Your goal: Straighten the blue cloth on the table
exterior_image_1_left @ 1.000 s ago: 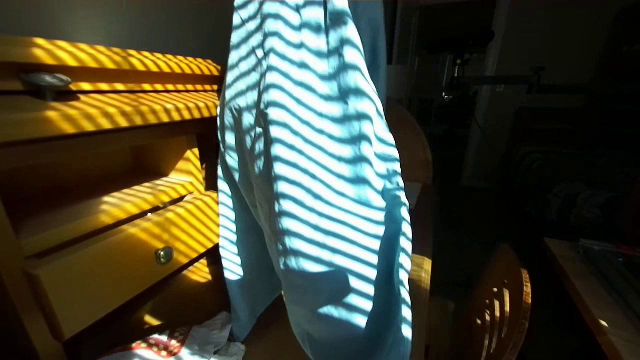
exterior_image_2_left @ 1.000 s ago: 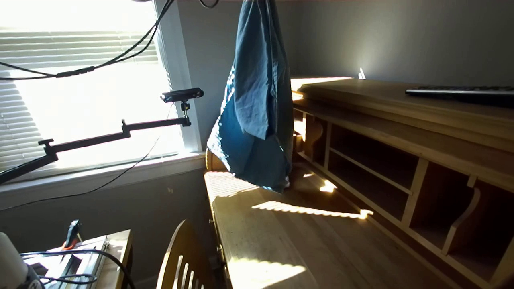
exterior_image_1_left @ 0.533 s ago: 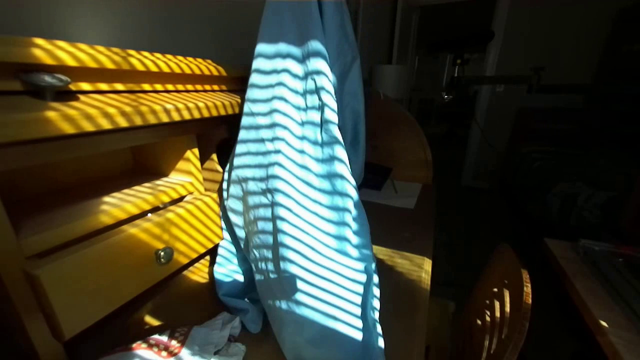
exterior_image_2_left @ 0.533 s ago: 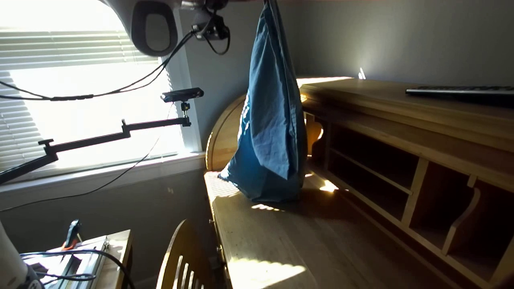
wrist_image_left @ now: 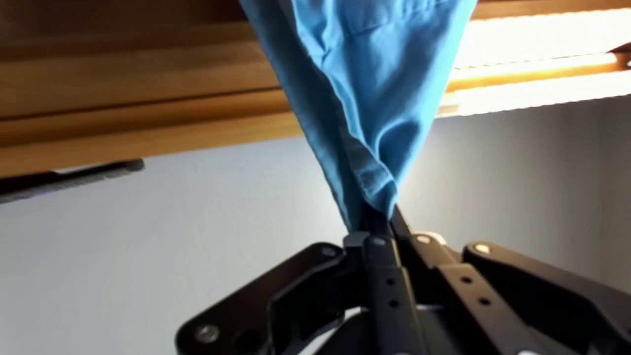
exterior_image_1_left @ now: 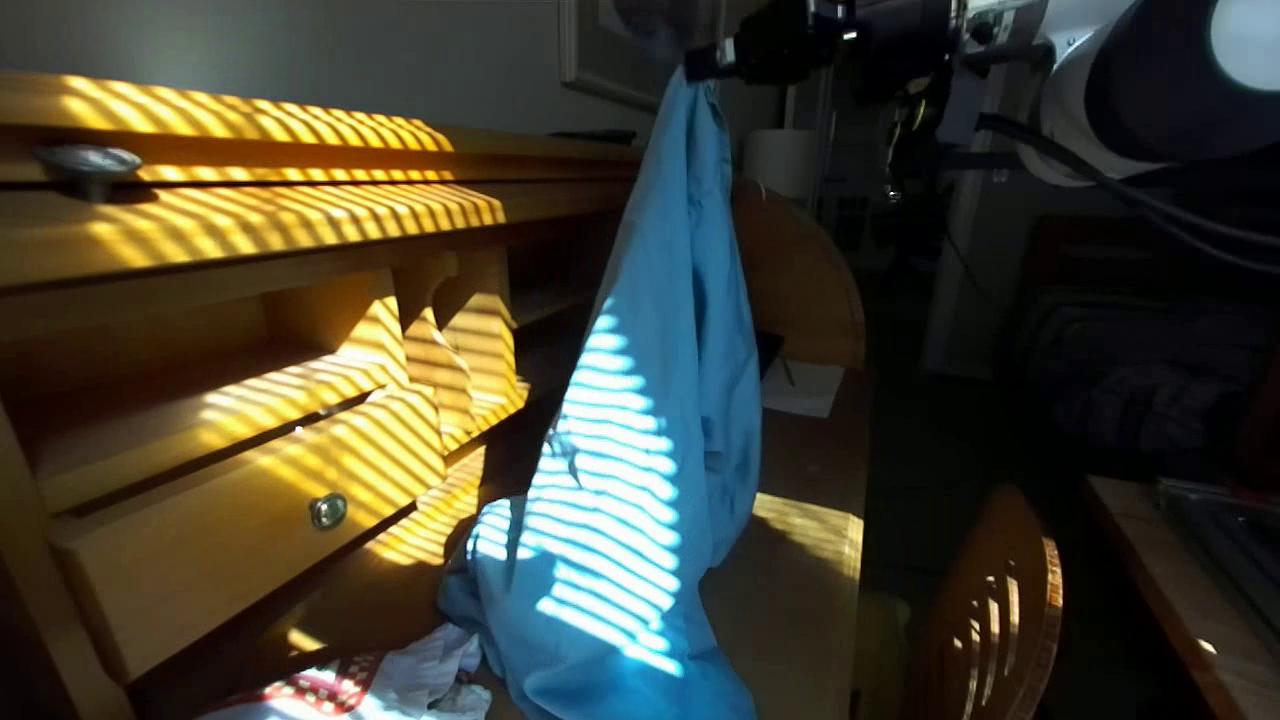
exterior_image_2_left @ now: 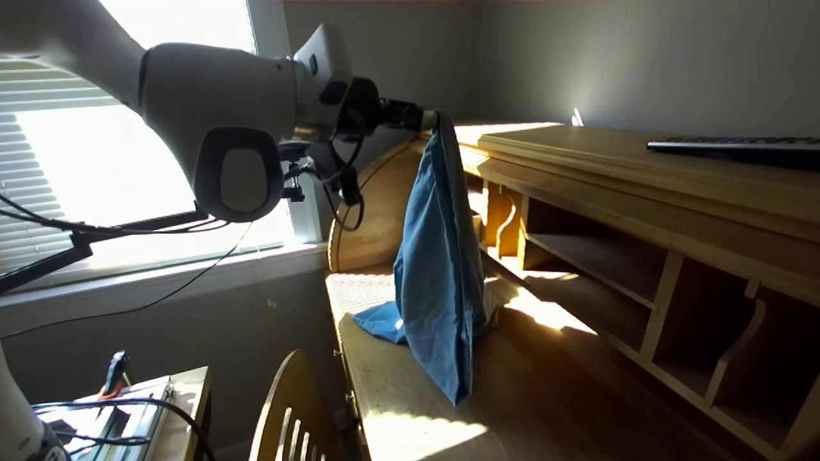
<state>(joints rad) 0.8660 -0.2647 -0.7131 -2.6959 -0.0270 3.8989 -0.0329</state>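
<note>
Hanging cloth (exterior_image_1_left: 640, 430) inside desk edge (exterior_image_1_left: 854, 550).

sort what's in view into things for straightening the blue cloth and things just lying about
For the job:
blue cloth, hanging in folds
hand, pinching the cloth's top end
desk, the surface under the cloth

Just lying about:
crumpled white-and-red cloth, it seems
keyboard, on top of the desk
sheet of paper
chair, standing by
</note>
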